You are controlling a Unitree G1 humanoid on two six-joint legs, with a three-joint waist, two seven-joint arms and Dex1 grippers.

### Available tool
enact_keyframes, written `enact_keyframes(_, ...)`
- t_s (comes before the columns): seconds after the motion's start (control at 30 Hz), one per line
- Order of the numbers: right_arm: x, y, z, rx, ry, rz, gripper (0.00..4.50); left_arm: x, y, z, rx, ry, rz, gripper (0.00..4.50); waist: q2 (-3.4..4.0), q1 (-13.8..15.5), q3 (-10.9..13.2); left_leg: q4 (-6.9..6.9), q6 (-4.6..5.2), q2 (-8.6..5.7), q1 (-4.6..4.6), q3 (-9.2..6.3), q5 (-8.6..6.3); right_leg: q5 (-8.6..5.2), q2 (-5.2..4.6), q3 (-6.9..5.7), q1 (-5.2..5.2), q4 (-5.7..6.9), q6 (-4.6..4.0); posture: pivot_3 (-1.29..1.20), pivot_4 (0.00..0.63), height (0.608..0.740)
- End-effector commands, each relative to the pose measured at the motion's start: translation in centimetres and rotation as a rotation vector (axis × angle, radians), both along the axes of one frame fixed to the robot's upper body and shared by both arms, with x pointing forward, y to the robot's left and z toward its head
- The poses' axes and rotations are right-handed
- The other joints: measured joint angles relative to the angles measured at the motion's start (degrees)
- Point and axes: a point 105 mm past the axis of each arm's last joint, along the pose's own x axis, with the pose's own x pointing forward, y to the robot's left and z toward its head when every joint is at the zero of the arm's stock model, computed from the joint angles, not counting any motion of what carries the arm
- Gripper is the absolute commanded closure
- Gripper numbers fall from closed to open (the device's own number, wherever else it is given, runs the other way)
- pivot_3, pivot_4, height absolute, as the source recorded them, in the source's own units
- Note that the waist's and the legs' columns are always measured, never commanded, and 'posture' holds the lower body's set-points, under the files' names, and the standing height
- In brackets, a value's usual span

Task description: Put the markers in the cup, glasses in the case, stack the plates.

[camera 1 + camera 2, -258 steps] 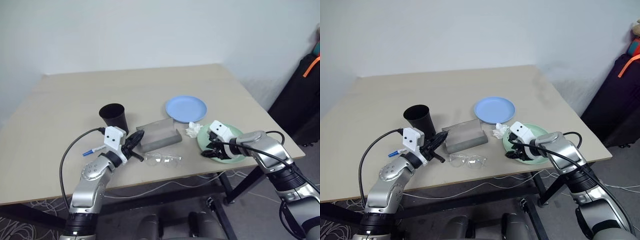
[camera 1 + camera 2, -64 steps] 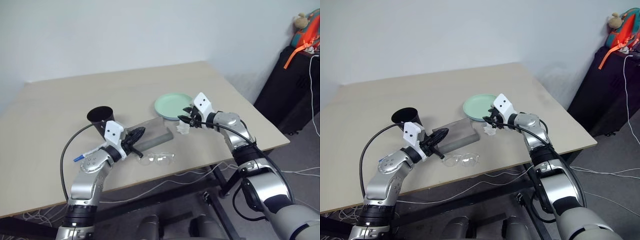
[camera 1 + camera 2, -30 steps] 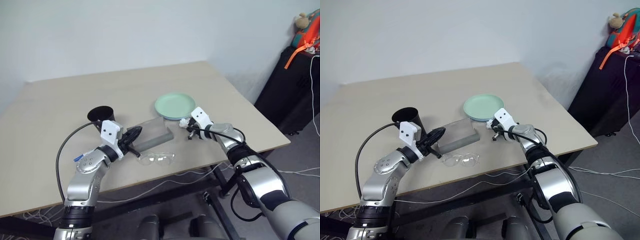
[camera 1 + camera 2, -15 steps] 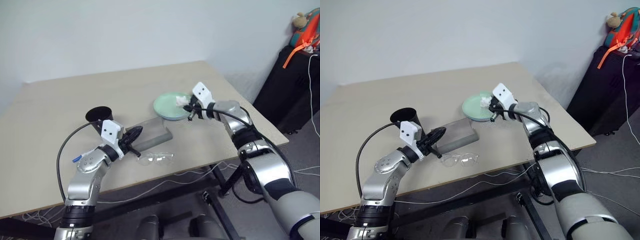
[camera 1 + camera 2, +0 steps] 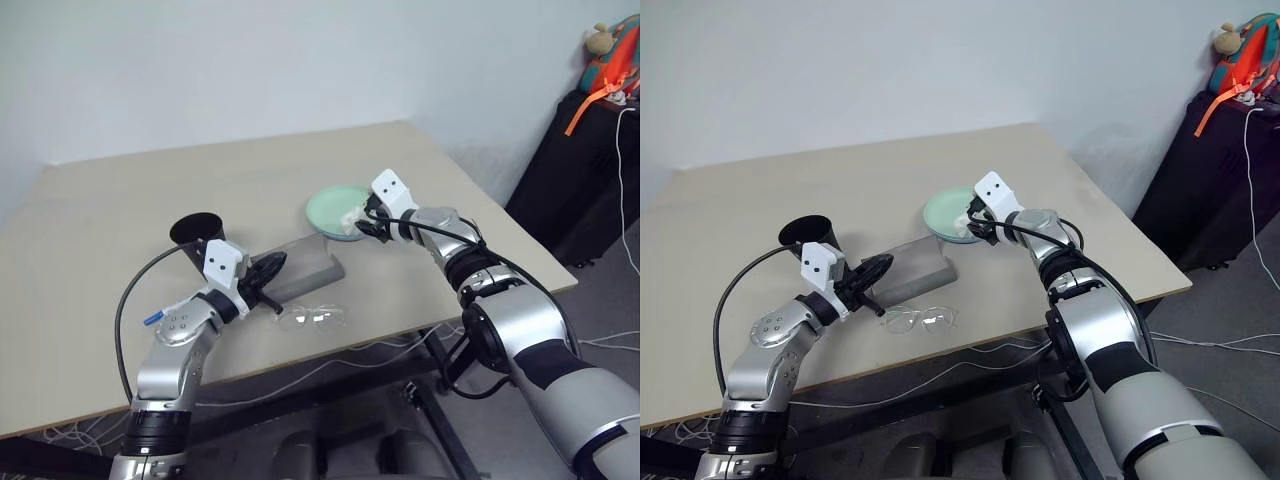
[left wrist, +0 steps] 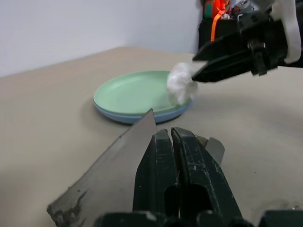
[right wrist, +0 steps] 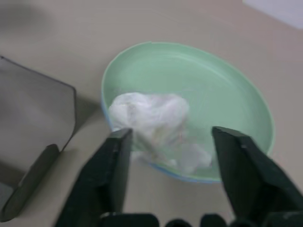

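The mint green plate (image 5: pixel 335 207) lies stacked on the light blue plate (image 6: pixel 127 117). Just above its near rim hangs my right gripper (image 7: pixel 171 135), open, with a crumpled white tissue (image 7: pixel 150 122) between its spread fingers and over the rim. The grey case (image 5: pixel 305 270) lies open beside the black cup (image 5: pixel 197 231). My left gripper (image 5: pixel 277 265) is shut at the case's lid with nothing between its fingers. The clear glasses (image 5: pixel 313 318) lie near the table's front edge. A blue-capped marker (image 5: pixel 151 319) peeks out behind my left arm.
The beige table (image 5: pixel 140 190) reaches back to a white wall. A black bag with an orange strap (image 5: pixel 590 140) stands on the floor off the table's right side. Cables lie under the table.
My right gripper has lifted the white tissue off the table, carried it up over the green plate's rim, and opened. My left gripper has stayed still.
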Motion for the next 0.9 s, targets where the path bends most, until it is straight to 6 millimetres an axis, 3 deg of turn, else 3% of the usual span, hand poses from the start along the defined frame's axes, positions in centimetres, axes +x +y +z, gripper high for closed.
enact_keyframes(0.03, 0.5, 0.4, 2.7, 0.031, -0.085, 0.017, 0.75, -0.1, -0.2, 1.8, -0.004, -0.068, -0.008, 4.50, 0.00, 0.00, 0.00, 0.00, 0.00, 0.01, 0.00, 0.01, 0.00, 0.00, 0.02, 0.03, -0.02, 0.00, 0.00, 0.00, 0.000, 0.740)
enact_keyframes(0.2, 0.1, -0.1, 2.5, 0.046, -0.084, 0.071, 0.75, 0.0, -0.3, 2.1, 0.015, -0.068, -0.033, 4.50, 0.00, 0.04, 0.00, 0.00, 0.00, 0.00, -0.01, 0.02, 0.00, 0.00, 0.06, 0.11, -0.02, 0.00, 0.00, 0.00, 0.000, 0.740)
enact_keyframes(0.4, -2.1, -1.4, 0.4, 0.013, -0.033, 0.263, 0.75, 0.0, -0.8, 3.4, 0.066, -0.059, -0.160, 4.50, -0.07, 0.04, -0.01, 0.04, 0.00, -0.02, 0.00, 0.00, 0.00, 0.00, 0.10, 0.16, 0.03, -0.02, 0.00, 0.00, 0.000, 0.740)
enact_keyframes(0.5, -3.9, -2.4, -1.1, -0.006, 0.008, 0.389, 0.75, -1.1, -1.8, 3.1, 0.175, 0.012, -0.358, 4.50, -0.08, 0.00, 0.01, 0.02, 0.00, -0.01, 0.02, 0.04, 0.00, 0.00, 0.17, 0.26, 0.01, -0.01, -0.01, 0.00, 0.000, 0.740)
enact_keyframes(0.63, -5.2, -3.1, -1.5, 0.020, 0.051, 0.458, 0.75, -2.3, -2.6, 2.6, 0.281, 0.098, -0.559, 4.50, -0.04, -0.05, 0.03, -0.01, 0.00, 0.02, 0.02, 0.08, 0.00, 0.00, 0.22, 0.34, -0.08, 0.02, -0.01, 0.00, 0.000, 0.740)
enact_keyframes(0.9, -7.1, -3.1, -2.0, 0.083, 0.111, 0.552, 0.75, -2.7, -4.1, 1.3, 0.426, 0.201, -0.803, 4.50, -0.06, -0.19, 0.02, 0.00, 0.00, 0.02, 0.04, 0.09, 0.00, -0.01, 0.26, 0.41, -0.10, 0.05, -0.02, 0.00, 0.000, 0.740)
